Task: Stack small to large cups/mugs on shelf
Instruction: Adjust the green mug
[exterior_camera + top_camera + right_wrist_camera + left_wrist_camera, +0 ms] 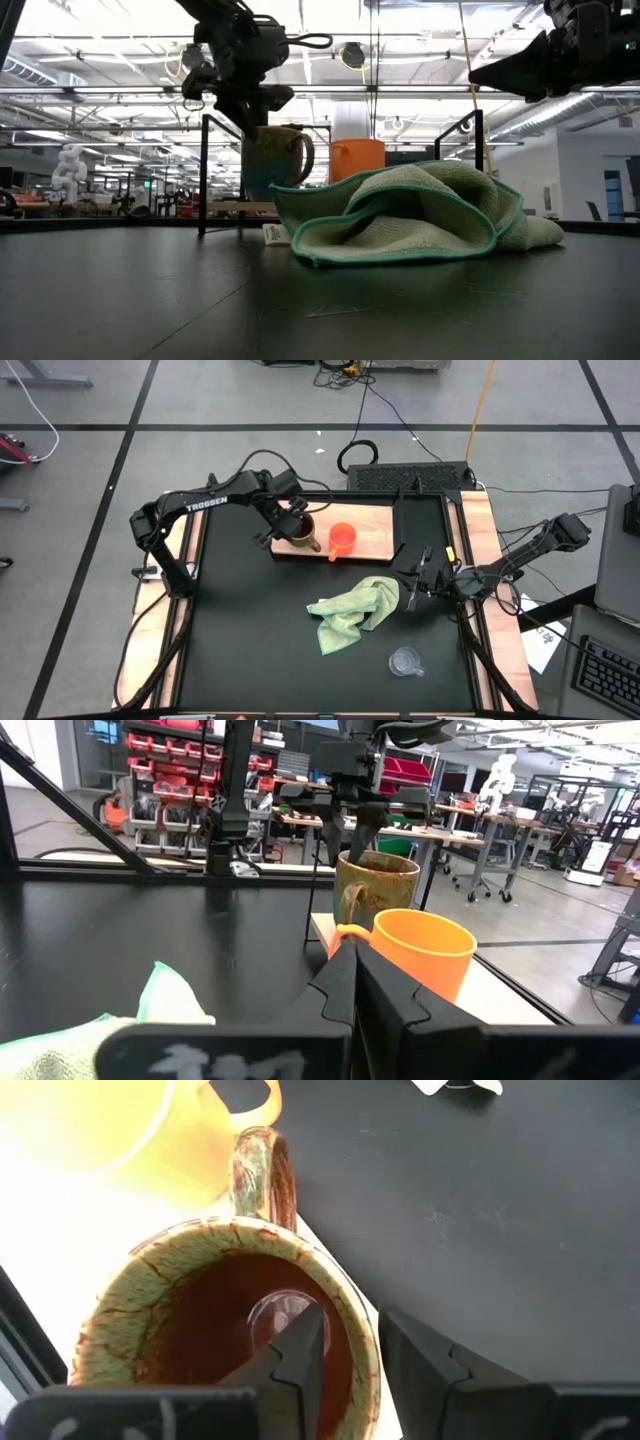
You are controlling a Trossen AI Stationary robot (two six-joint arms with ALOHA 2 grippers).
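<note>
A: Black bench (260, 650); mug (300, 530) and orange cup (342, 538) stand on the shelf (375, 543), left claw (292, 520) straddling the mug's rim, fingers parted.

B: Glass cup (405, 661) waits in front of the cloth (355, 610); right claw (415, 592) clenched, empty.

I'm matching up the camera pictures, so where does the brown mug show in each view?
High: brown mug on the shelf, under the left gripper.
Low: left of centre.
Left wrist: fills lower left.
Right wrist: centre.
Shared landmark: orange cup beside it.
</note>
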